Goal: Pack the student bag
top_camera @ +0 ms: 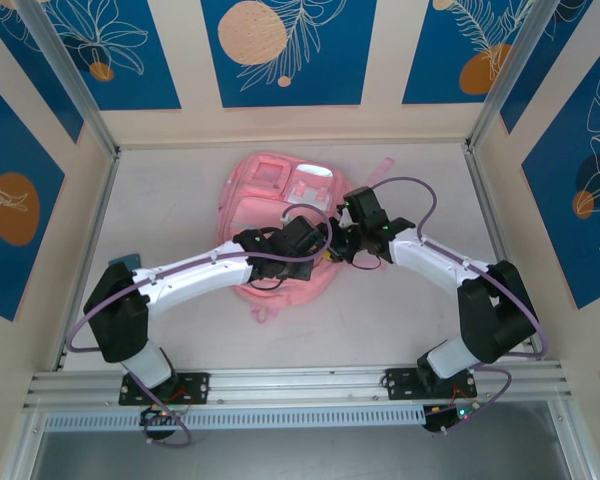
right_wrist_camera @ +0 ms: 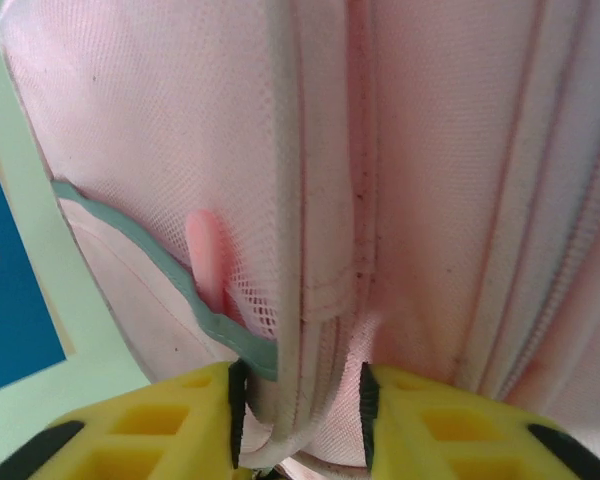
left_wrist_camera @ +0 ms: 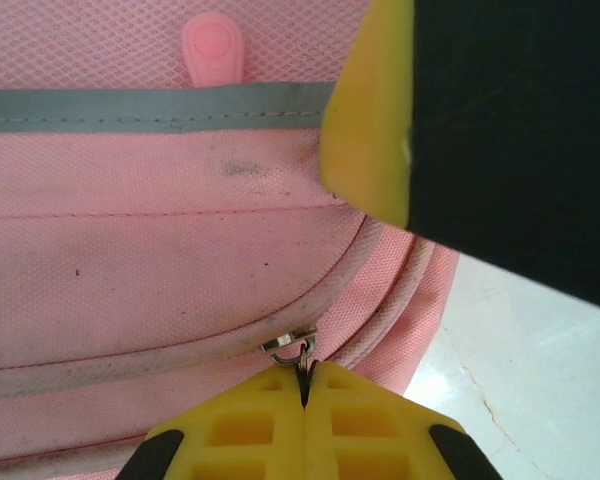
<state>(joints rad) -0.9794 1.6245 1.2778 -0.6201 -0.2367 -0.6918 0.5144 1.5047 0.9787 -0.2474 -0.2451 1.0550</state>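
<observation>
Two claws meet on the student bag (top_camera: 255,205), lying on the tabletop (top_camera: 180,200) ahead: left claw (left_wrist_camera: 302,385) pinches its zipper pull (left_wrist_camera: 292,347) (track curving away from it), right claw (right_wrist_camera: 300,410) is closing around the fabric edge alongside.

The pink student bag (top_camera: 270,185) is lying flat on the tabletop (top_camera: 180,200), pockets facing up, near the back wall. I am stretching both arms toward it from the near edge. My left hand (top_camera: 323,248) is sitting over its right side, and my right hand (top_camera: 348,246) is working just beside it at the bag's right edge.
</observation>
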